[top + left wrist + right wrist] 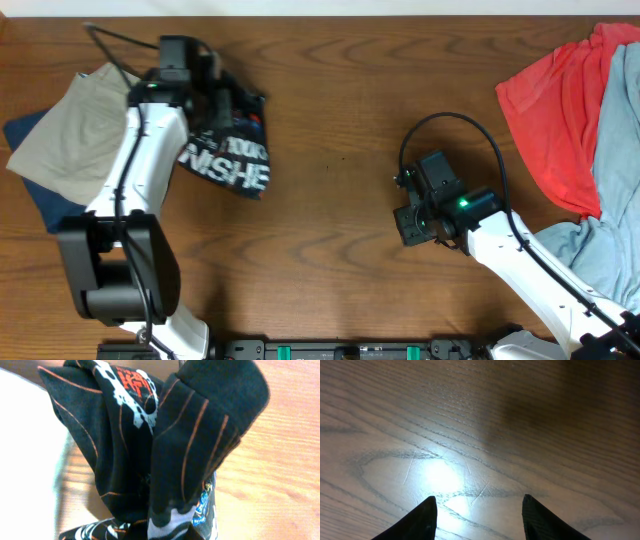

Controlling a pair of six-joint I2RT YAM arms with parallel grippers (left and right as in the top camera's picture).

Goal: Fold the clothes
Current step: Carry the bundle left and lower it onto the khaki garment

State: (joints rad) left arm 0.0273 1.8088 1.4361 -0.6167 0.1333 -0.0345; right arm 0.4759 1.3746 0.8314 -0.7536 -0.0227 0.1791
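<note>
the black jersey (236,152) hangs crumpled from the left gripper over the left part of the wooden table (330,120), toward the far edge, with its white block lettering facing up and its far end gathered under the left arm. just to its left sit the khaki shorts (75,130), spread on top of a dark blue garment (38,205).

the left gripper (215,95) is at the jersey's upper edge. its jaws are pinched right together on a bunch of the cloth. from the left wrist view the fingers themselves are buried: all that shows is the jersey (190,435), black folds with thin orange lines and a bit of white and red print, hanging close over the wood.

the right gripper (412,222) is well apart from it, right of the table's middle, over bare wood. its two dark fingertips (427,517) stand about half apart with nothing between them.

a red shirt (560,110) and a pale blue-grey garment (612,230) are heaped at the right edge.
</note>
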